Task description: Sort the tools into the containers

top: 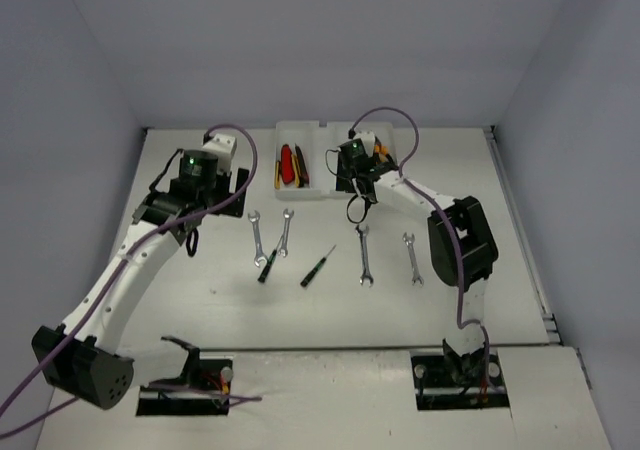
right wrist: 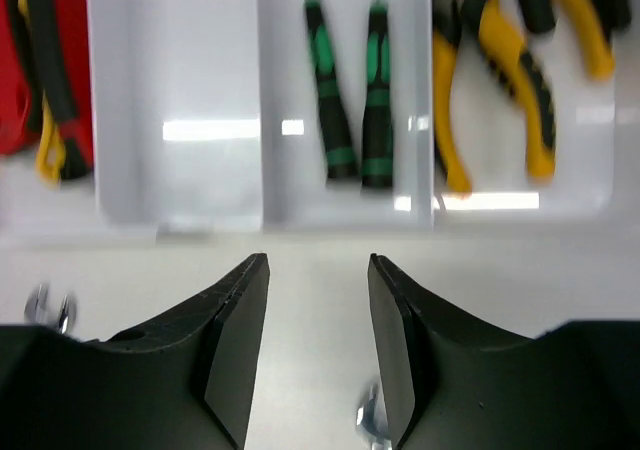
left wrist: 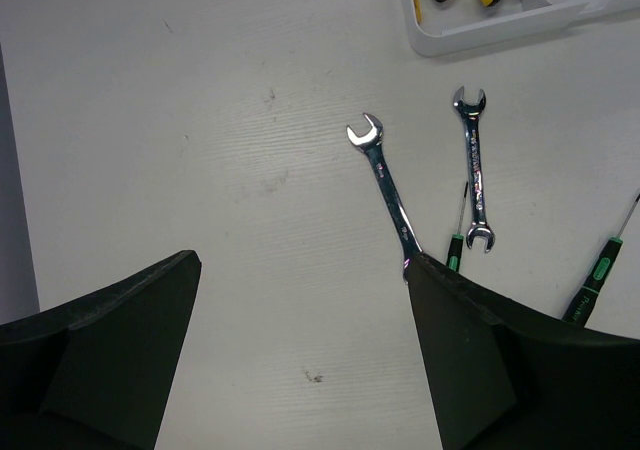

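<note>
Top external view: the translucent white tray [top: 300,196] sits at the far middle of the tabletop [top: 200,310]. Red cutters [top: 288,163] lie in its leftmost slot. The right wrist view shows two green-handled screwdrivers [right wrist: 350,100] in the third slot and yellow pliers [right wrist: 500,60] in the rightmost.

Nearer the arms, four silver wrenches lie loose on the tabletop: first wrench [top: 254,238], second wrench [top: 285,232], third wrench [top: 364,255] and fourth wrench [top: 411,258]. Two loose screwdrivers [top: 318,267] lie there too, one by the lower ends of the first and second, the other between the second and third.

The left gripper [left wrist: 300,350] hangs over bare tabletop left of the wrenches, fingers spread wide, holding nothing. The right gripper [right wrist: 318,340] is just short of the tray's near wall, fingers slightly parted with nothing between them.
</note>
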Motion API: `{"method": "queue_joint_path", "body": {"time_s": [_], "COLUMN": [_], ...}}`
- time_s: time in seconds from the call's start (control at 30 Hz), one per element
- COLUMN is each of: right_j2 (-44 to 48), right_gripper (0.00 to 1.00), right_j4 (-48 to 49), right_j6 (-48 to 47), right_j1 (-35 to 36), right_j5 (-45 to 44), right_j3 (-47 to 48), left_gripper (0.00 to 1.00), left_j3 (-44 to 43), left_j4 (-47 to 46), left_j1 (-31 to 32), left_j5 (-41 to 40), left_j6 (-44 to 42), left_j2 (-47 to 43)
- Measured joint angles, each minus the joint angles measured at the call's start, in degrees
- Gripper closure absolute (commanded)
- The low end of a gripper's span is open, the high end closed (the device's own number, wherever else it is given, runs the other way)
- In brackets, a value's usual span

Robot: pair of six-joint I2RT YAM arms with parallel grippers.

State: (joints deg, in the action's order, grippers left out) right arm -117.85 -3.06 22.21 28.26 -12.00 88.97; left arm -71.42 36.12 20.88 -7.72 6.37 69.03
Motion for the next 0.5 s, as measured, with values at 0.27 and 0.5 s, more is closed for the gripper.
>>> {"method": "queue_joint_path", "body": {"time_s": [0.27,0.5], "right_j2": [15.83,18.59], "right_gripper": [0.54,0.55], "right_j4": [0.83,-0.18], "right_j6": [12.18,23.36], "right_j1": [11.55,19.67], "right_j5": [-5.37,-7.77], "right_j3": [-20.09,-30.39], "left_gripper": [0.19,0.19], "left_j3": [0.00,0.00], "left_j4": [0.00,0.00], "left_j1": [0.00,0.00], "left_j5": [0.00,0.05], "left_j6": [0.00,0.00], "left_j2": [-0.60,-0.67]}}
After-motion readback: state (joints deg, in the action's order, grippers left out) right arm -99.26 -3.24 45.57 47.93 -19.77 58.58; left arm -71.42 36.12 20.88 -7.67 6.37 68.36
